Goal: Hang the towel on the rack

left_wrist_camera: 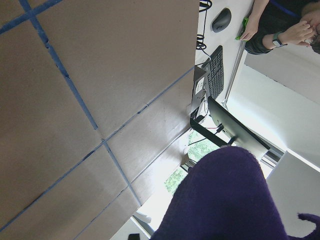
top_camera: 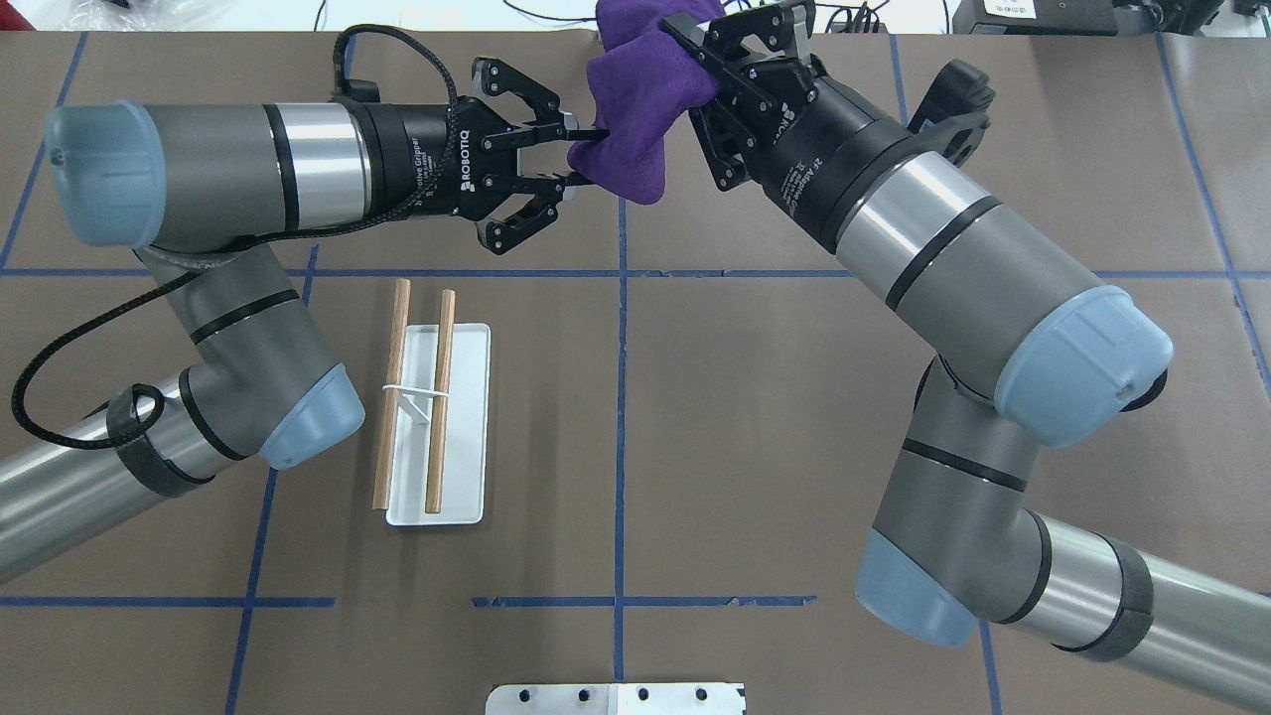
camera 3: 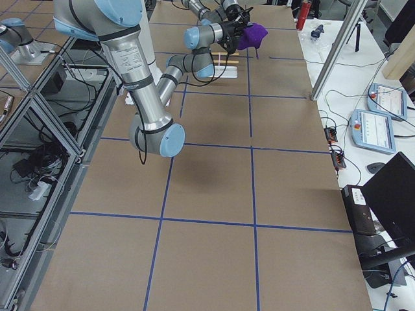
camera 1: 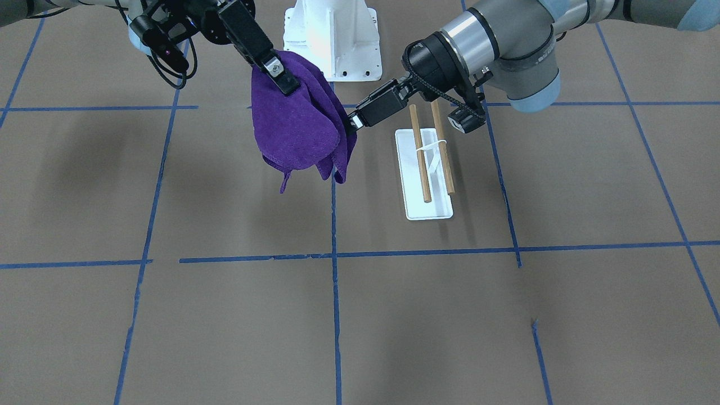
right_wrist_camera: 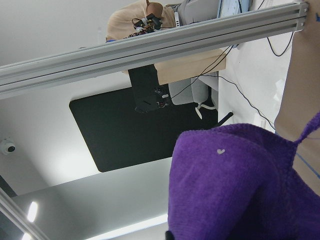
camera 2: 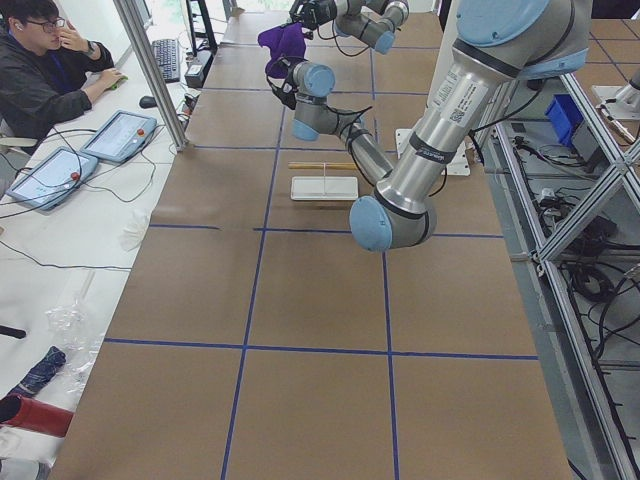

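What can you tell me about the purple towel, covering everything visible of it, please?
The towel is a small, deep purple cloth with a fuzzy, soft look. It hangs bunched in folds above the table, clear of the rack. The right gripper is shut on its upper part. The left gripper has its fingers about a side fold; whether they pinch it is unclear. A thin tag dangles from its lowest corner.
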Controlling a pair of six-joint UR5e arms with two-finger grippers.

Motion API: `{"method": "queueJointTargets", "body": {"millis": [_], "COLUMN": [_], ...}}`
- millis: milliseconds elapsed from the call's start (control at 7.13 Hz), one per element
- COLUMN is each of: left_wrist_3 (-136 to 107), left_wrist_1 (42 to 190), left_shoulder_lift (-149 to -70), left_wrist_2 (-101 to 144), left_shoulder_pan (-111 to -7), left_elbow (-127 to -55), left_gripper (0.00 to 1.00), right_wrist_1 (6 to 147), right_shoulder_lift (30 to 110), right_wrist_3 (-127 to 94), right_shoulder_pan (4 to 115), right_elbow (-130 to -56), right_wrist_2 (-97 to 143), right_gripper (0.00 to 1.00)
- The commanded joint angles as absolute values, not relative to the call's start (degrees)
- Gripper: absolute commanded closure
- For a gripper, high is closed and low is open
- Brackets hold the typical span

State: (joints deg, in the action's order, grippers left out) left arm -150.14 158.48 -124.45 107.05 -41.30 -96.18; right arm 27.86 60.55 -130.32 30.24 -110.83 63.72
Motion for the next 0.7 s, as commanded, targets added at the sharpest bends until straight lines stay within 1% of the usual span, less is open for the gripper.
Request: {"method": "queueJointTargets", "body": {"millis": [0, 421, 561], "left_wrist_3": [-150.2, -149.5, -149.5], "left_wrist_1": [158.4, 158.7, 158.8], "left_shoulder_lift": [-124.5, -124.4, -124.4], "left_wrist_2": [107.1, 107.5, 107.5], "left_shoulder_pan": [-41.4, -41.4, -41.4], "left_elbow": [-96.2, -96.4, -96.5], "left_gripper": [1.00, 1.00, 1.00], "right_wrist_1": [27.9, 27.9, 27.9], "right_shoulder_lift": [60.6, 61.2, 61.2], "right_wrist_3": [-130.3, -130.0, -129.8], "right_shoulder_pan": [30.1, 30.1, 30.1], "right_elbow": [-110.9, -110.9, -111.0], "right_wrist_2": [63.7, 63.8, 64.1], "right_gripper": [1.00, 1.00, 0.58]}}
